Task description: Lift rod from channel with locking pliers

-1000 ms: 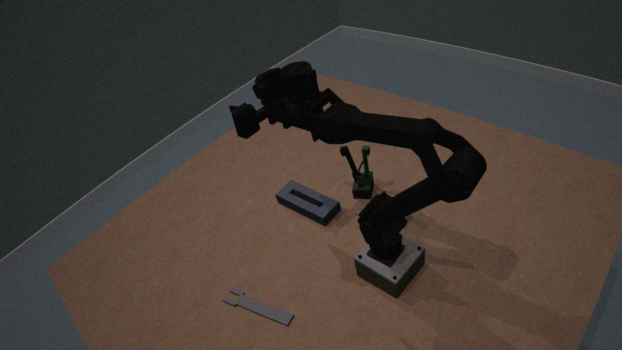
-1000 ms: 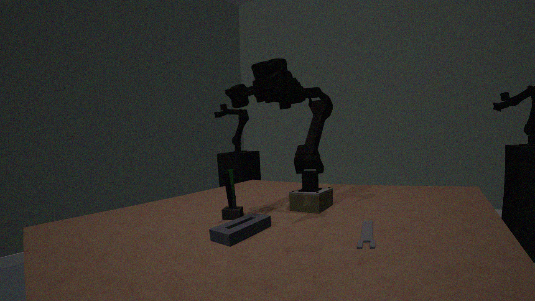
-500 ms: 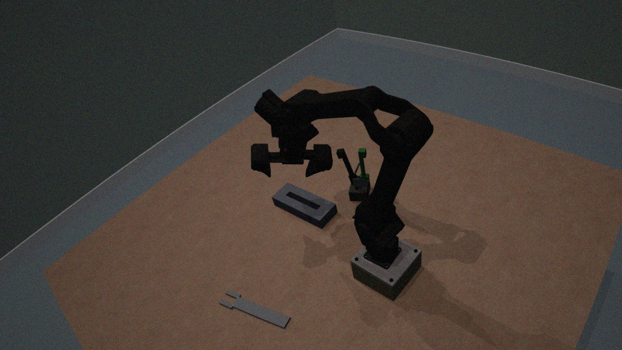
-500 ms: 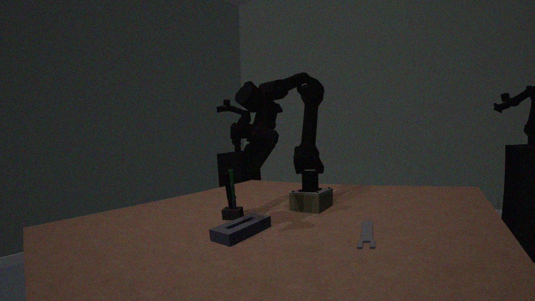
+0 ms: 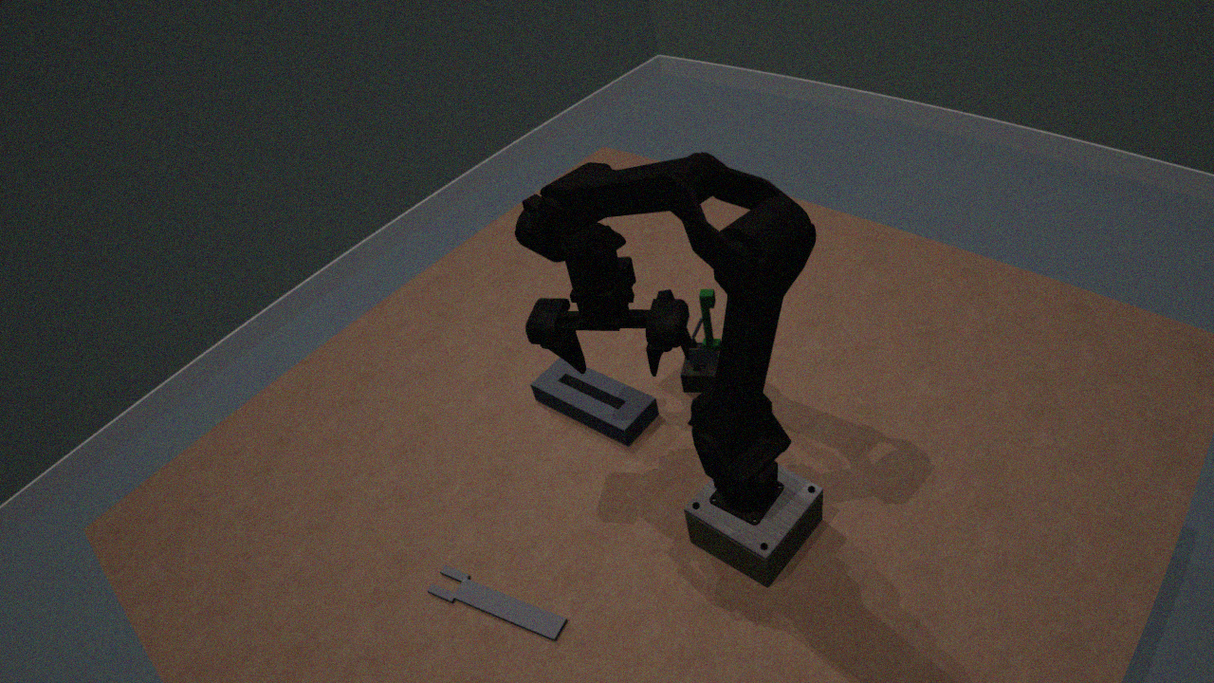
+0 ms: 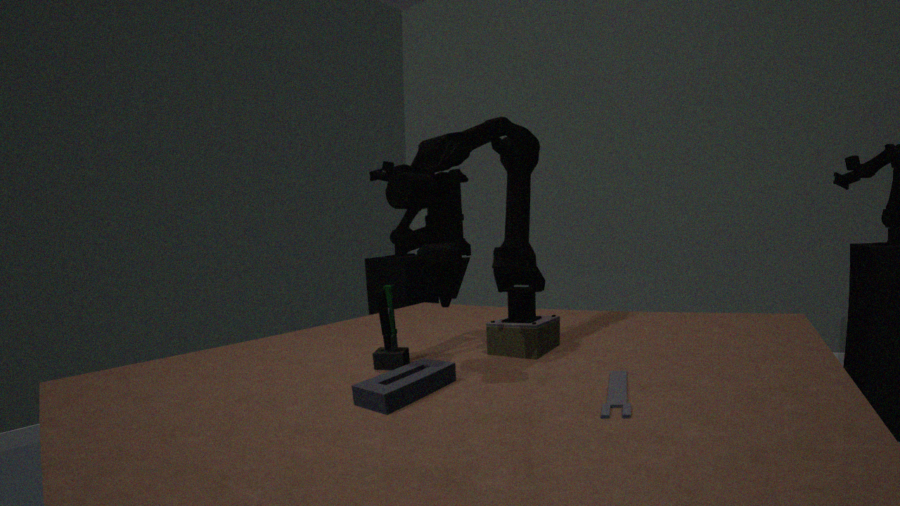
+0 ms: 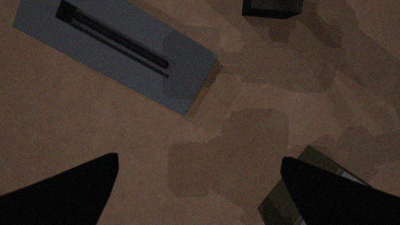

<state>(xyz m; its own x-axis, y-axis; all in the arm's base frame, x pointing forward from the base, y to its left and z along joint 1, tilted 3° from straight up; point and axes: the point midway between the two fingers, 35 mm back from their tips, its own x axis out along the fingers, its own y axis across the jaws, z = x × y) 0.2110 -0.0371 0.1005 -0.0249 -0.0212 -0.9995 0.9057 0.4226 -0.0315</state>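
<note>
My gripper is open and empty, its fingers pointing down above the table between the channel block and the arm base. The blue-grey channel block has a long narrow channel in its top. Dark and grey strips run along the channel in the wrist view; which is the rod is hard to tell. The locking pliers, with a green handle, stand upright in the dark holster, partly hidden by my arm in the top view.
A flat grey forked piece lies on the table, away from the block. My arm's base stands near the gripper's right finger in the wrist view. Another arm on a dark pedestal stands beyond the table.
</note>
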